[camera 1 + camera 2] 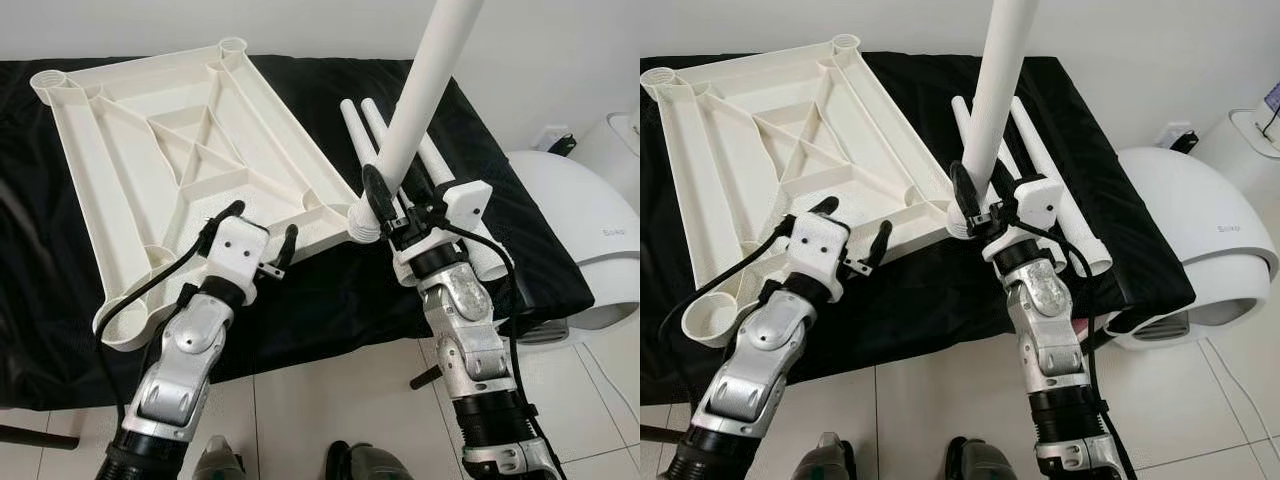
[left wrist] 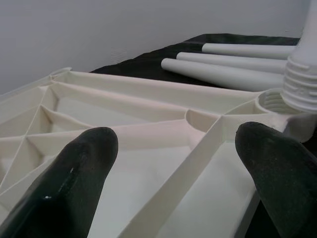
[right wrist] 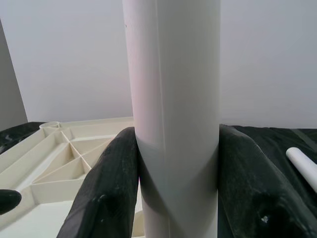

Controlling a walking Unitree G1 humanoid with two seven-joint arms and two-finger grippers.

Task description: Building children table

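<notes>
Tabletop (image 1: 170, 160), white and ribbed, lies underside up on the black-draped bench (image 1: 60, 320), toward its left end. Right gripper (image 1: 392, 195) pinches an upright leg (image 1: 420, 90), its threaded end at the tabletop's near right corner socket. Left gripper (image 1: 262, 232), fingers spread, hovers over the near edge. 3 legs (image 2: 223, 74) lie just behind.

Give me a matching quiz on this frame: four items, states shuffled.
1. tabletop
2. held leg
3. spare legs
4. left gripper

a. open, over the tabletop's near edge
b. lying flat on the black cloth
c. upright, threaded end at the corner socket
d. upside down, ribs showing

Pairs: 1-d, 2-c, 3-b, 4-a
</notes>
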